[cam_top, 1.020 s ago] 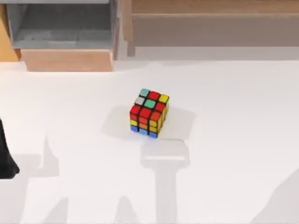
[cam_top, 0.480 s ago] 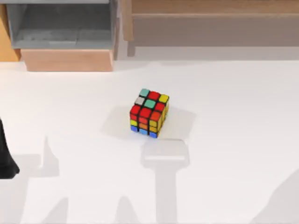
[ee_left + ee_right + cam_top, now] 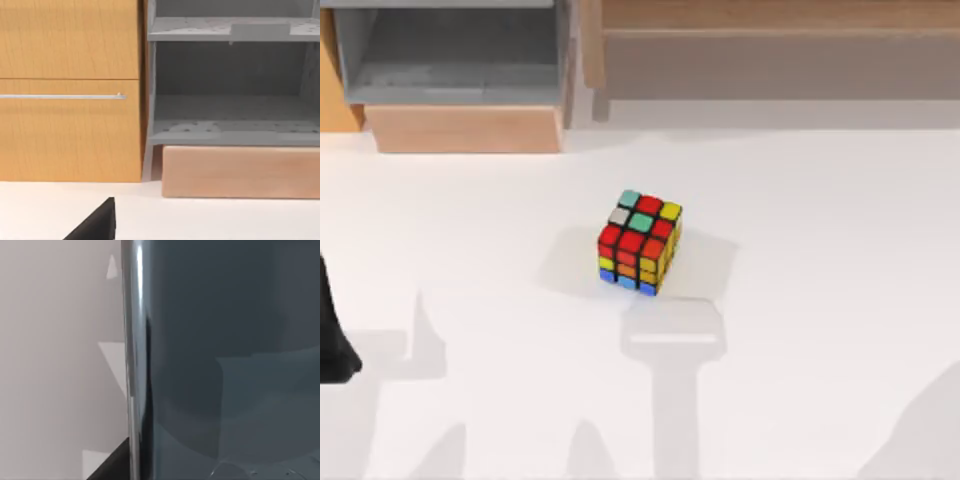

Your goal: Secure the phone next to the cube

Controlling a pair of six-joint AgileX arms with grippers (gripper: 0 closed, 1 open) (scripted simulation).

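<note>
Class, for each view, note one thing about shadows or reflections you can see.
Top view: grey shadows lie on the white table around and below the cube. Left wrist view: the grey shelf is dim inside. Right wrist view: the phone shows a bright glare line along its silvery rim.

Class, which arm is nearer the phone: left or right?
Right. The phone looms right against the right wrist camera; the left arm sits at the table's left edge, its wrist camera facing a wooden cabinet.
</note>
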